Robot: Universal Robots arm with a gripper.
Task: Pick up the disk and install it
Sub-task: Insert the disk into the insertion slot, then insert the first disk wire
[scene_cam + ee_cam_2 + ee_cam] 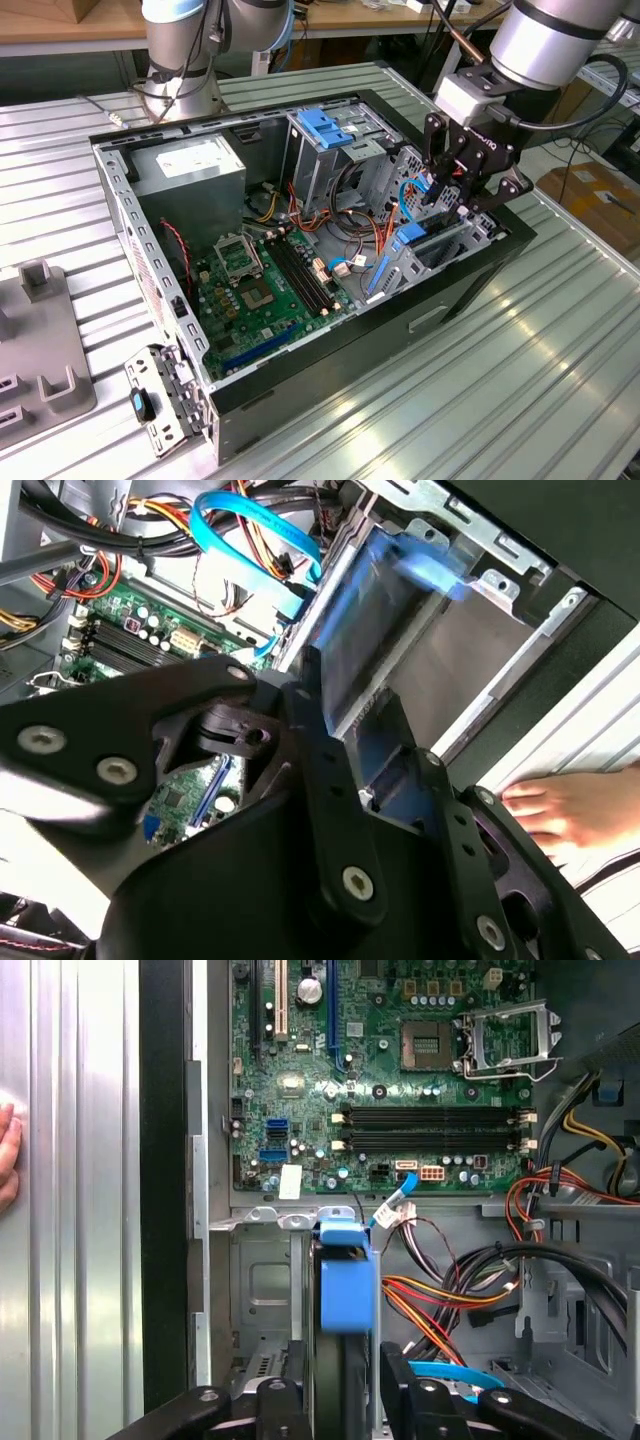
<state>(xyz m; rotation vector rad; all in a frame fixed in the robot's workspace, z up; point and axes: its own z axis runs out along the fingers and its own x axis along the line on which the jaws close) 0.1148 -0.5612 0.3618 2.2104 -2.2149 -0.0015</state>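
Observation:
The disk (348, 1290) stands on edge in its blue plastic carrier, low in the drive bay at the front corner of the open computer case (120, 200). In the exterior view the disk (408, 243) shows as a blue strip just under my gripper (455, 200). My gripper (342, 1400) has a black finger on each side of the disk's dark edge and is shut on it. In the second wrist view the disk (375, 630) is a silvery face with a blue end, running down between the fingers (315, 720).
A green motherboard (265, 290), grey power-supply box (190, 165) and metal cage with a blue top (325, 125) fill the case. Orange, black and blue cables (450, 1300) hang beside the bay. A person's hand (570, 810) rests on the ribbed table by the case wall.

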